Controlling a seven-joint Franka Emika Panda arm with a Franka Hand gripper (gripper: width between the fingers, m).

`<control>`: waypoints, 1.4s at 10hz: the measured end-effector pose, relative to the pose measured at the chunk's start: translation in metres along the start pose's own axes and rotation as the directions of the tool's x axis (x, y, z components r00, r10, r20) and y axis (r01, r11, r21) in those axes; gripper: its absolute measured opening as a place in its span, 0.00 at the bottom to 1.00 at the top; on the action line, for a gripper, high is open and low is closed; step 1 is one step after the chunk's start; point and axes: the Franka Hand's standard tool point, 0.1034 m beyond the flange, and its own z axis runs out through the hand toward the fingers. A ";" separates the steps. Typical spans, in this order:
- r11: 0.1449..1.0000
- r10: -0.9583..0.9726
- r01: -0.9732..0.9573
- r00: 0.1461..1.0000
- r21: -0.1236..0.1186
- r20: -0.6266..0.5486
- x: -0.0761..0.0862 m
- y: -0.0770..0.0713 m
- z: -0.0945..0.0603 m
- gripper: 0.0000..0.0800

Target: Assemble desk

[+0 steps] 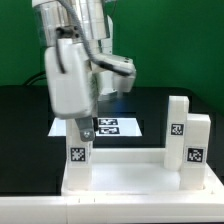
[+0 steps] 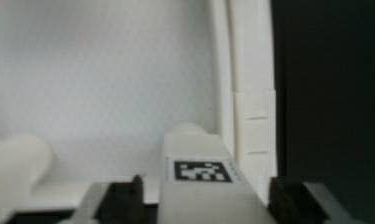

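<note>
The white desk tabletop (image 1: 125,178) lies upside down at the front, rim up. Three tagged legs stand in it: one at the exterior view's left (image 1: 77,152) and two at the right (image 1: 178,122) (image 1: 197,145). My gripper (image 1: 78,128) comes down from above onto the left leg. In the wrist view that leg (image 2: 203,165), tag facing the camera, sits between my fingers (image 2: 123,200), both touching its sides. My gripper (image 2: 210,197) is shut on it. The tabletop's rim (image 2: 248,90) runs beside it, and another leg (image 2: 15,168) shows blurred nearby.
The marker board (image 1: 118,126) lies flat on the black table (image 1: 25,130) behind the tabletop. My arm's bulk (image 1: 70,70) hides the area behind the left leg. A green backdrop stands at the rear.
</note>
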 end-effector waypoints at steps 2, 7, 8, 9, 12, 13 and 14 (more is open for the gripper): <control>0.956 -0.294 0.294 0.956 -0.011 0.011 0.003 0.002 -0.003 0.63; 0.675 -0.737 0.736 0.676 -0.057 -0.001 0.005 0.004 -0.003 0.81; 0.450 -0.892 0.888 0.453 -0.097 0.009 0.001 0.004 -0.002 0.81; 0.340 -0.939 0.935 0.343 -0.100 0.024 0.000 0.004 0.000 0.81; 0.403 -0.913 0.909 0.407 -0.102 0.017 0.001 0.005 -0.001 0.58; 0.465 -0.883 0.879 0.469 -0.107 0.011 0.004 0.006 0.000 0.40; 0.555 -0.830 0.825 0.558 -0.108 0.000 0.004 0.006 0.000 0.36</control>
